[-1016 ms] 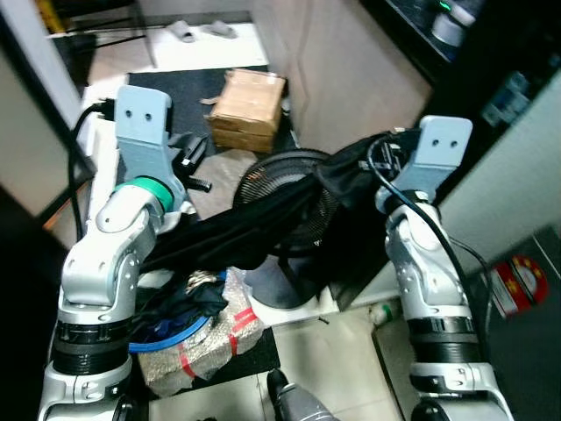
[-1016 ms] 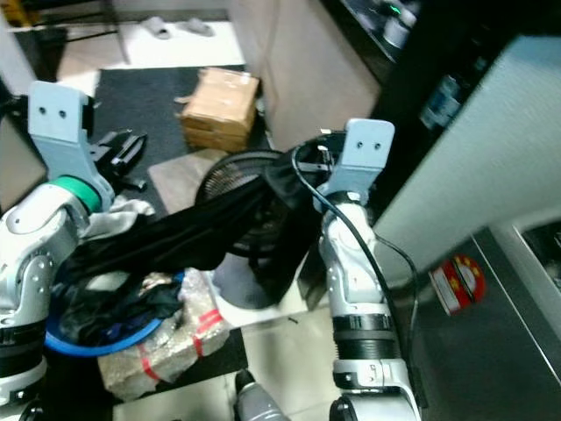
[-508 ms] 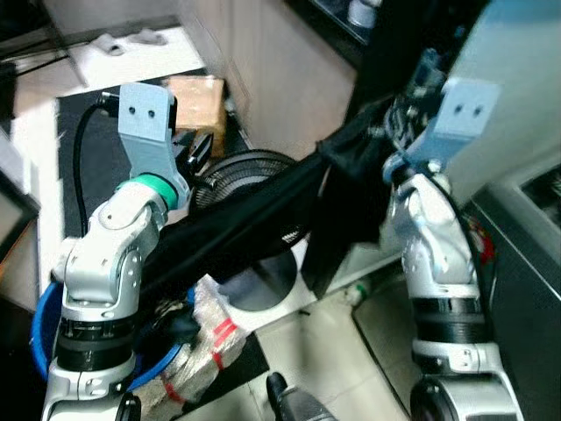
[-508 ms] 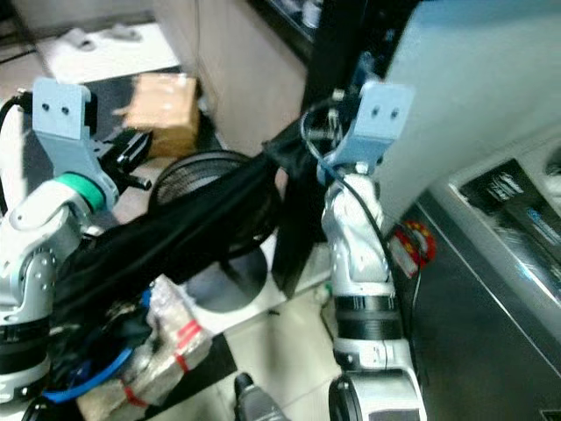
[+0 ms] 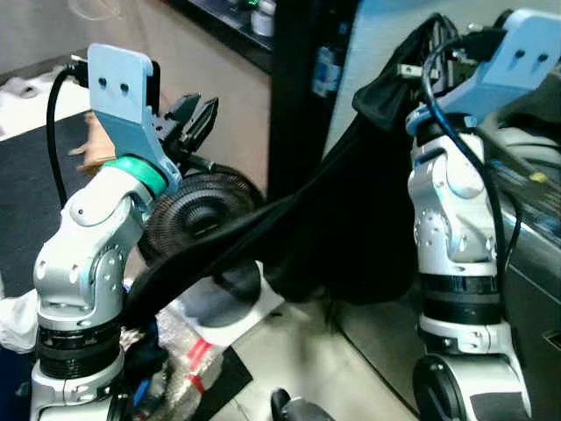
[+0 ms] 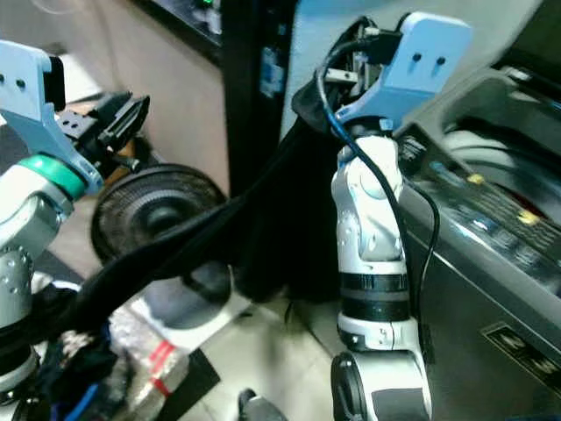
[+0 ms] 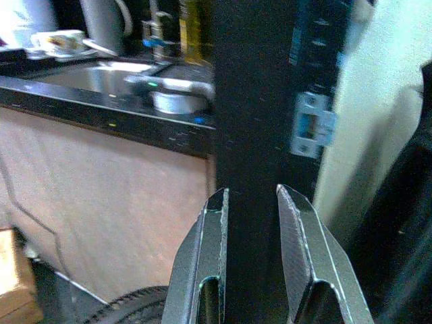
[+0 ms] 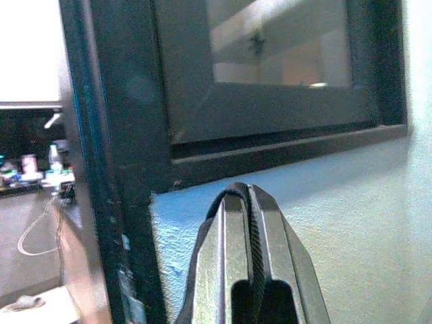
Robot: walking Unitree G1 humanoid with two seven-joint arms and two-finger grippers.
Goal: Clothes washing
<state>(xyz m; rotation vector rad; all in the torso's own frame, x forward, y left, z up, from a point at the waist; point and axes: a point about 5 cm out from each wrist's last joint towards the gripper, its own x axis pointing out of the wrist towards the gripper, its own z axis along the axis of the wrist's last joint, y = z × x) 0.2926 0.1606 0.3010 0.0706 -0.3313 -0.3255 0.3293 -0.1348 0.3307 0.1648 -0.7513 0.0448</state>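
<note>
A round black fan (image 5: 200,209) stands on the floor near the robot's left arm. Behind the fan is a tan counter wall (image 7: 101,196) with a dark top, where a small light glows by a silver round thing (image 7: 177,101). A tall black post (image 7: 256,101) stands in the middle, with a pale blue wall (image 8: 270,202) to its right. On the far right is the washing machine (image 6: 491,193), dark grey, with its round tub showing at the top. Low on the left lies a shiny wrapped bundle with red tape (image 5: 188,346).

A long black cloth (image 5: 263,237) stretches across the middle. It goes from low on the left, past the fan, up to the right arm, and it hangs in front of the black post. The top of the cloth is bunched up at the right gripper (image 8: 246,209), near the washing machine. In the right wrist view that gripper's two fingers are closed on a fold of the black cloth. I can see cloth between the tips there, so it is pinching the cloth.

The left gripper (image 7: 251,196) is up high, above the fan. Its two fingers are a little apart, with nothing between them. It points at the black post.
</note>
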